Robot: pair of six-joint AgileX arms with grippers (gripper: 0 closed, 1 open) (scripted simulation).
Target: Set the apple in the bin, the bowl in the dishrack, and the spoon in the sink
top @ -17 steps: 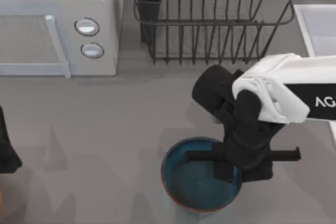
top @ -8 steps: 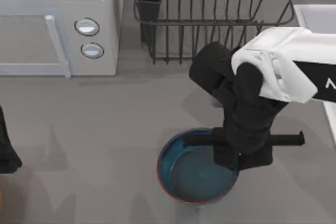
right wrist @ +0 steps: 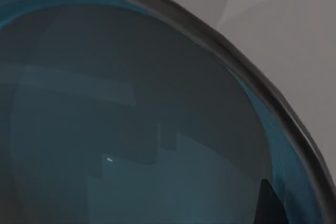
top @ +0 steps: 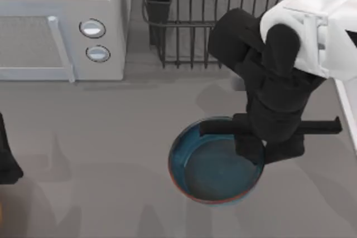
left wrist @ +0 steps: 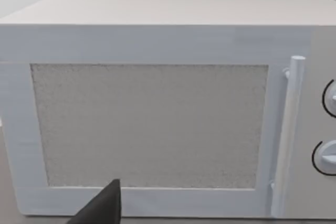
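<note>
My right arm — bent down from the worktop's right, pincer (top: 262,151) gripping the bowl's (top: 215,174) right rim; left arm parked at left edge.

My tabletop (top: 111,132) is a plain grey surface. A white microwave (top: 61,26) stands on it at the far left, its two round knobs facing the open middle. Just beside it on the right stands the dark wire dishrack (top: 189,20). The pale sink (top: 345,110) lies along the right edge.
</note>
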